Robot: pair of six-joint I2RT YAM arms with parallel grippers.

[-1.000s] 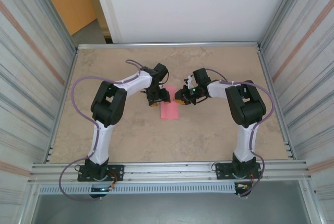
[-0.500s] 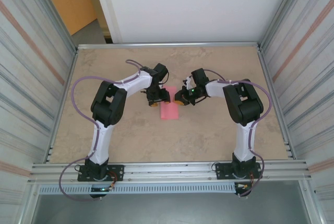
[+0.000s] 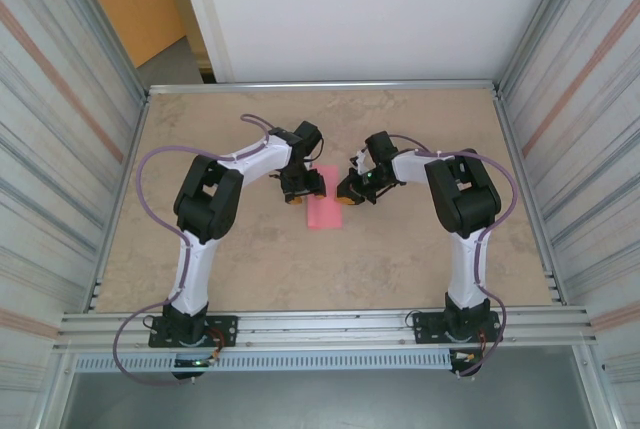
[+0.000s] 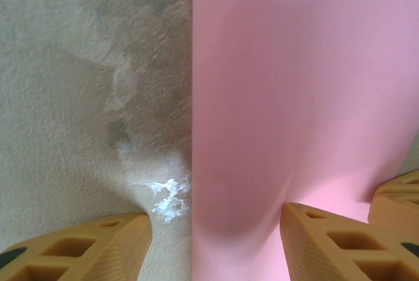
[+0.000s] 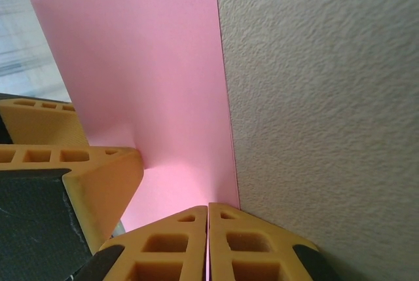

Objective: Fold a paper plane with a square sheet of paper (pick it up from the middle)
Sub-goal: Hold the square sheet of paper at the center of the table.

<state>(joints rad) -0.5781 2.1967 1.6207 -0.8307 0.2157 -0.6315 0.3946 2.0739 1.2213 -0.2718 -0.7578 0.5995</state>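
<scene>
The pink sheet (image 3: 323, 212) is pinched at its edge by the clenched right gripper (image 5: 208, 219); the opposite edge is straddled by the released left gripper (image 4: 215, 219)

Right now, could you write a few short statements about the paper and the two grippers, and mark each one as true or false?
1. The pink paper lies on the table between the two grippers. True.
2. The left gripper is shut tight. False: its fingers stand apart, one over the bare table beside the paper and one over the paper.
3. The right gripper has its fingers pressed together. True; they meet at the paper's long edge.
4. The paper is crumpled into a ball. False: it is a smooth, narrow rectangle.
</scene>
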